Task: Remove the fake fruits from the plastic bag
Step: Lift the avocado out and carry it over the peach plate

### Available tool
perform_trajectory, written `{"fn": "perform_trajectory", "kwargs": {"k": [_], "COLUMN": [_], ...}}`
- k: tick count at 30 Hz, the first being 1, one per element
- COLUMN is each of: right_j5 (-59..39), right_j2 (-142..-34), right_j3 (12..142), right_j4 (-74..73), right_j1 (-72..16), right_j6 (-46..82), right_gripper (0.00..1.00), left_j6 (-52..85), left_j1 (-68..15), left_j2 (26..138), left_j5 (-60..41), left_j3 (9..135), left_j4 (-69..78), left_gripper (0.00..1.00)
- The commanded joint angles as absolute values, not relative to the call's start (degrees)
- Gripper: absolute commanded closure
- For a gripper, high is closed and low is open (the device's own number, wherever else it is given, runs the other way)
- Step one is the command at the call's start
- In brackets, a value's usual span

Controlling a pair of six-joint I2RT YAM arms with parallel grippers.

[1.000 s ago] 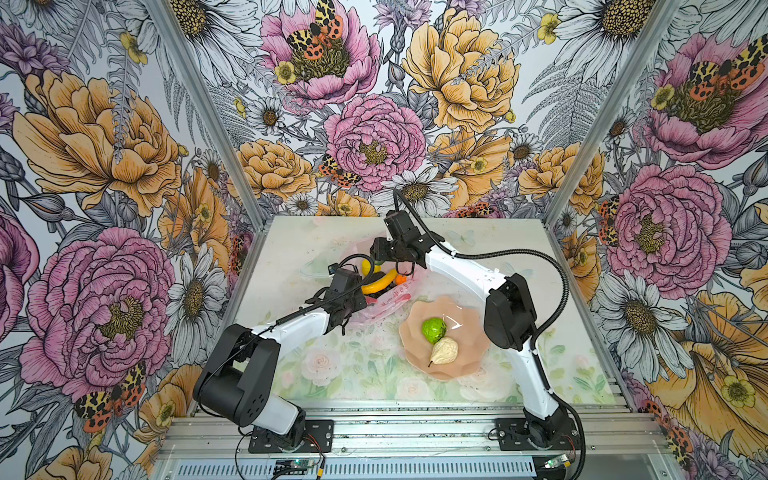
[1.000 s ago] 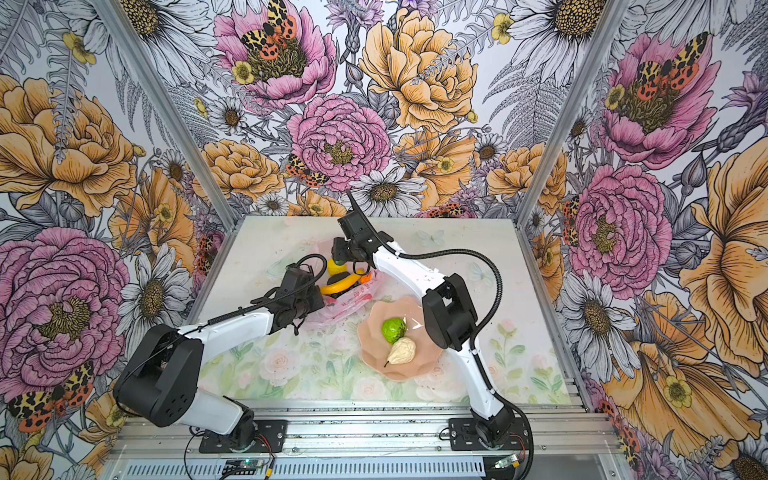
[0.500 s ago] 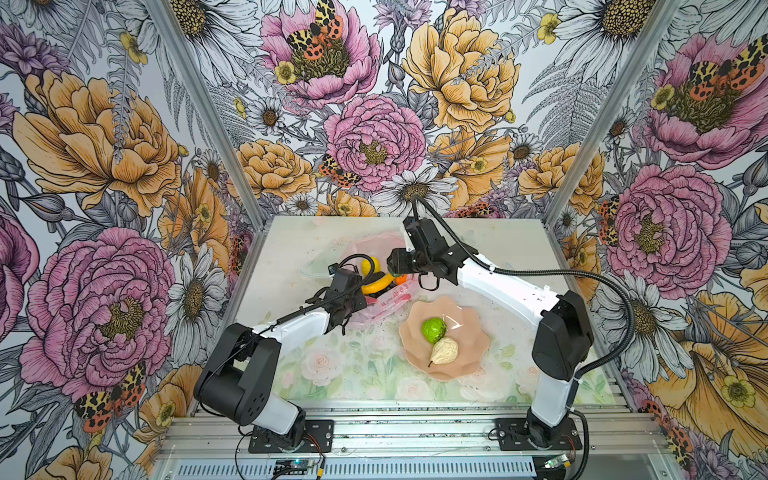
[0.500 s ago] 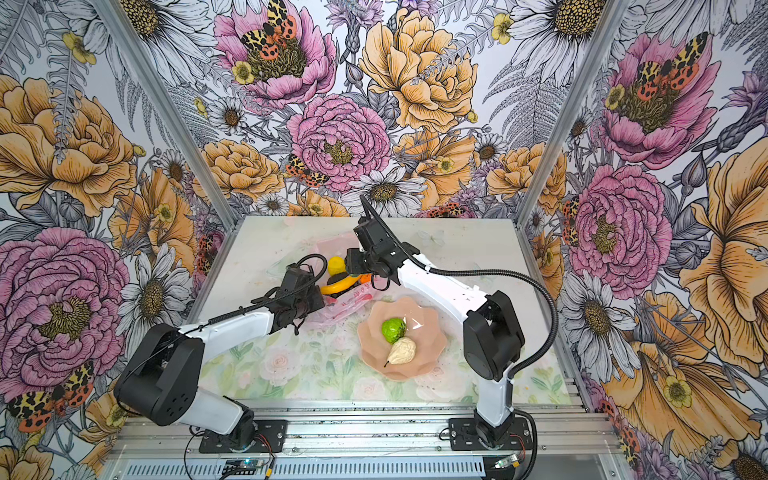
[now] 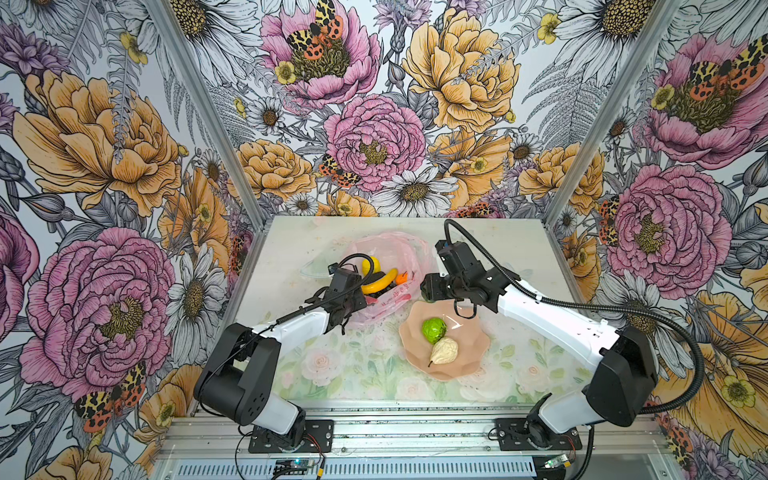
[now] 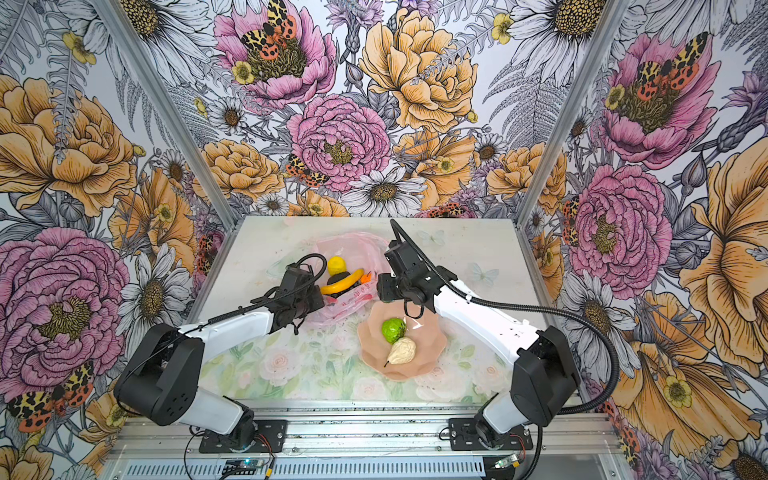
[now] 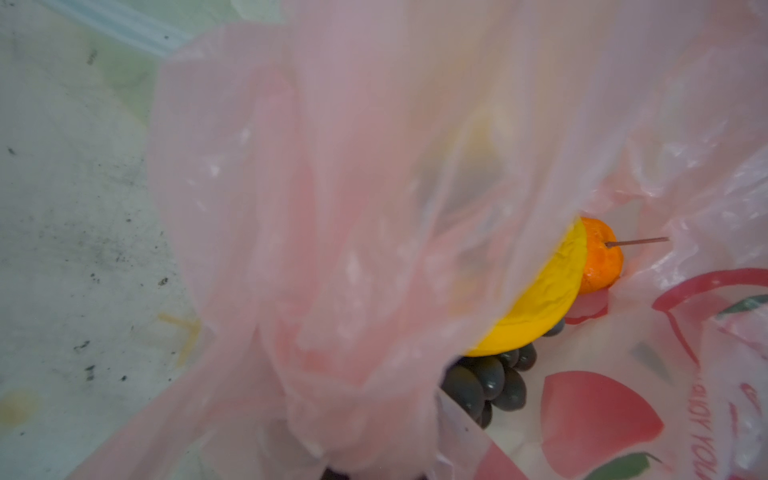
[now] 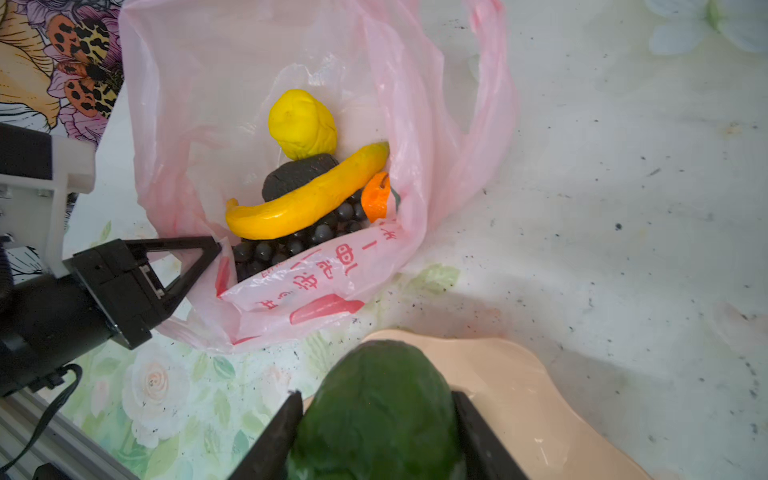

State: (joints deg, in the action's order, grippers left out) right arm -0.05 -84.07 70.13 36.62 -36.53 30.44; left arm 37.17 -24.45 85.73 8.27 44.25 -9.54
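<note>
The pale pink plastic bag (image 5: 399,249) lies open at the table's back middle. Inside it are a banana (image 8: 307,195), a lemon (image 8: 301,122), a tangerine (image 8: 374,195), a dark grape bunch (image 8: 291,245) and a blackish avocado-like piece (image 8: 297,174). My left gripper (image 5: 359,303) is shut on the bag's near edge; in the left wrist view the bag's film (image 7: 332,208) hides its jaws. My right gripper (image 8: 377,395) is shut on a dark green fruit (image 8: 374,436), just above the far rim of the plate (image 8: 519,374), to the right of the bag.
The peach-pink wavy-edged plate (image 5: 469,345) sits in front of the bag, right of centre. It holds a lime-green round fruit (image 5: 434,330) and a cream pear (image 5: 444,351). Flowered walls close in the back and both sides. A metal rail runs along the front edge.
My right gripper has drawn back from over the bag, rightward and nearer, to the plate's far rim with the dark green fruit in it. The left arm has stayed put.
</note>
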Motion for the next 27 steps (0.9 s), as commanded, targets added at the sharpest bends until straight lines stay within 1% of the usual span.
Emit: {"fn": "perform_trajectory", "kwargs": {"k": [1,6,13,22,27], "right_j5": [1.56,1.76,2.53,4.23,8.15], "right_j2": [-79.12,-76.48,-76.29,-78.20,-81.04], "right_j3": [66.81,61.57,57.87,54.94,54.59], "right_j4": [39.82,41.35,42.36,42.28,41.93], "right_j1": [-35.24,-33.41,-33.48,-34.25,-35.58], "right_j6": [29.35,28.89,29.48,29.12,27.34], "right_gripper": [0.47,0.47,0.48,0.48,0.48], "left_j6": [37.02,36.84,36.76,36.83,36.83], "left_j1": [-23.94,-24.01,-23.99,-23.94,-23.94], "left_j2": [86.62,87.09,86.84,86.98,86.84], "left_j5": [7.12,6.94,7.46,7.47,7.60], "left_j3": [43.62,43.94,43.85,43.76,43.66], "left_j4": [-7.02,-6.98,-7.58,-7.60,-7.67], "left_gripper": [1.00,1.00,1.00,1.00,1.00]}}
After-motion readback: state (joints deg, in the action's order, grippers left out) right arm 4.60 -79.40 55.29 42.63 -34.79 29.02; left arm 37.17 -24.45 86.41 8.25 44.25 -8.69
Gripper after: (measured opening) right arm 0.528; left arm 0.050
